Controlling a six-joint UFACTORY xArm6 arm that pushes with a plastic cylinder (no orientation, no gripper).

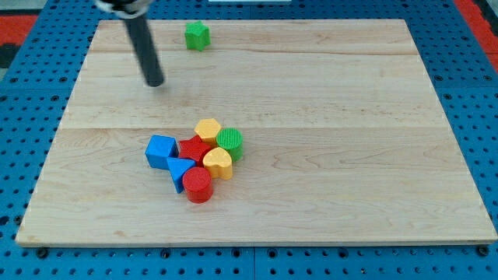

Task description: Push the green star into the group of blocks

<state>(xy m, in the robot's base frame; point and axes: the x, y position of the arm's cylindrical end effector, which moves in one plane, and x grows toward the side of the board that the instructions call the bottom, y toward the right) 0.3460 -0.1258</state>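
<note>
No jaws here, just my tip (155,81) on the table (350,155), below-left of the green star (197,35) near the view's top. The group (198,159) sits well apart below, so pushing means getting above the star.

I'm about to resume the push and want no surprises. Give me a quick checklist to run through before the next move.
1. Green star in view, near the board's top: ok.
2. My tip behind the star, on its far side from the group: not ok; it sits below-left of it.
3. Tip touching the star: not ok, apart.
4. Group intact around the red star: ok.
5. Path from star to group free of blocks: ok.
</note>
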